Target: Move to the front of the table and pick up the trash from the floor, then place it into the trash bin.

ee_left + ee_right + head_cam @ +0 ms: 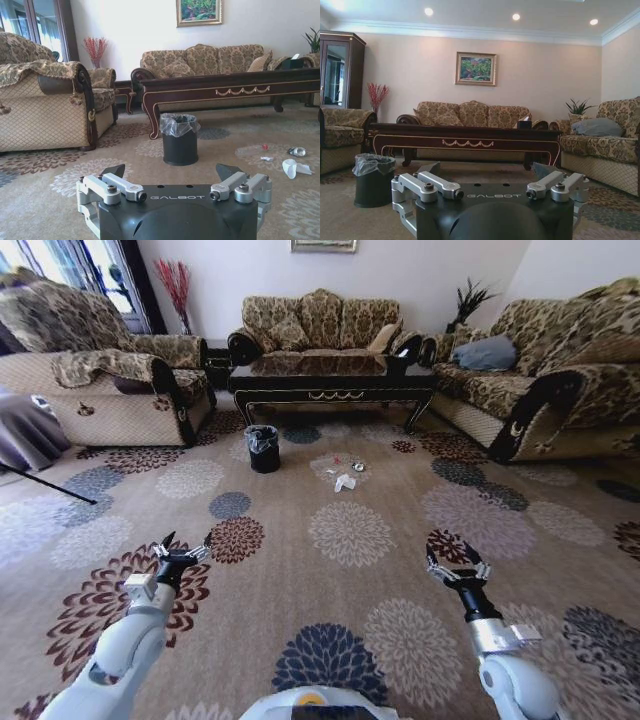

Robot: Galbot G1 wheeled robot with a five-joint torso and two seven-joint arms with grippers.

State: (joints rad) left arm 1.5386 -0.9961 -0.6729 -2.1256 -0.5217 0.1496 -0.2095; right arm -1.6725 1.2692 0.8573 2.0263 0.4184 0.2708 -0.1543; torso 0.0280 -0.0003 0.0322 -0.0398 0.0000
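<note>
- White crumpled paper trash (345, 481) and a shiny crumpled can: on flowered carpet, before the dark glossy table (330, 378), near the round black bag-lined bin (263, 448).
- Left gripper (185, 545) and right gripper (452, 562): jaws apart, empty; "GALBOT" on each body.

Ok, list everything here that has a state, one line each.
Left pincer: open, empty, held above the carpet.
Right pincer: open, empty, held above the carpet.
Trash bin: upright, no lid, bag over its rim, on the carpet by the table's left front leg.
Trash: loose on the carpet in front of the table, not picked up.
Table: upright, black box on its right end.
</note>
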